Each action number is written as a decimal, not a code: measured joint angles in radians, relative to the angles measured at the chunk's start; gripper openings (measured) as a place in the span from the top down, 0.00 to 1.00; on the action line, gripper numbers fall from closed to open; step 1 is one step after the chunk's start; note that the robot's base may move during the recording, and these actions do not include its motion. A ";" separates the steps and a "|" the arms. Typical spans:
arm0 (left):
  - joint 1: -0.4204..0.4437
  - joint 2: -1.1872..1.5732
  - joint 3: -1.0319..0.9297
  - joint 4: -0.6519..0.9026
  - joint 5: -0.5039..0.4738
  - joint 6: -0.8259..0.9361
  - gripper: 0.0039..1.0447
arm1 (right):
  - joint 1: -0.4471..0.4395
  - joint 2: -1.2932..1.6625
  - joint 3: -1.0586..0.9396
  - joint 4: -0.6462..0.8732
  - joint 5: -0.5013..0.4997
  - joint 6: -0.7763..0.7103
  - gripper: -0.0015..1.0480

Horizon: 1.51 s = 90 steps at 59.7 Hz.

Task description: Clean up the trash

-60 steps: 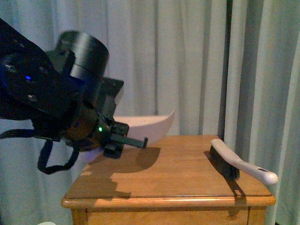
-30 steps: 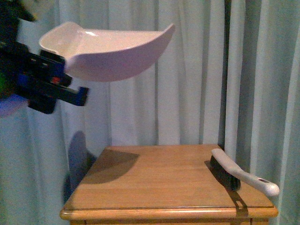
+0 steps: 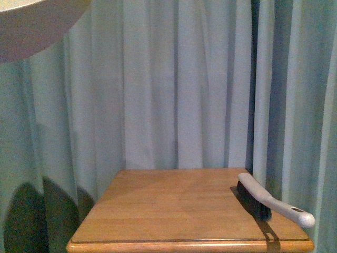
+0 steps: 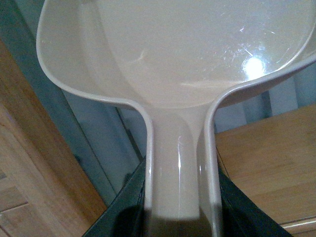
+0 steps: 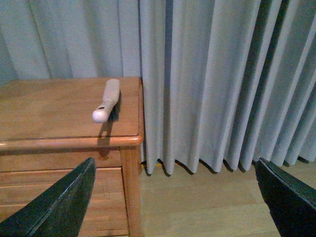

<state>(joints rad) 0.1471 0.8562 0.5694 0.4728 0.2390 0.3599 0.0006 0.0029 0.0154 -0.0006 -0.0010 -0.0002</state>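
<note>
My left gripper [image 4: 180, 217] is shut on the handle of the pale pink dustpan [image 4: 177, 54]. The pan is raised high; only its underside [image 3: 31, 26] shows at the top left of the front view. Inside the pan I see no trash. The white scrap is not in view in any frame. My right gripper [image 5: 175, 197] is open and empty, low beside the wooden table, over the floor. A white-handled brush with black bristles [image 3: 263, 203] lies on the table's right side; it also shows in the right wrist view [image 5: 107, 101].
The wooden table [image 3: 174, 211] stands against pale blue curtains [image 3: 184, 84]. Its drawer front [image 5: 49, 163] and leg [image 5: 129, 187] show in the right wrist view. Wooden floor [image 5: 207, 202] lies to the table's right.
My left arm has lifted the dustpan from table height up and to the left, nearly out of the front view. The view has tilted slightly. The brush has not moved.
</note>
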 joint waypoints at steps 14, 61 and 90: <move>-0.019 -0.074 -0.035 -0.031 0.043 -0.024 0.74 | 0.000 0.000 0.000 0.000 0.000 0.000 0.07; -0.023 -0.079 -0.036 -0.033 0.042 -0.032 0.74 | 0.202 1.158 0.837 -0.127 0.297 0.126 0.07; -0.023 -0.079 -0.036 -0.033 0.042 -0.032 0.74 | 0.294 1.908 1.542 -0.510 0.210 0.308 0.07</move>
<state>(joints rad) 0.1246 0.7776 0.5335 0.4400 0.2810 0.3279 0.2951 1.9110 1.5574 -0.5102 0.2089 0.3077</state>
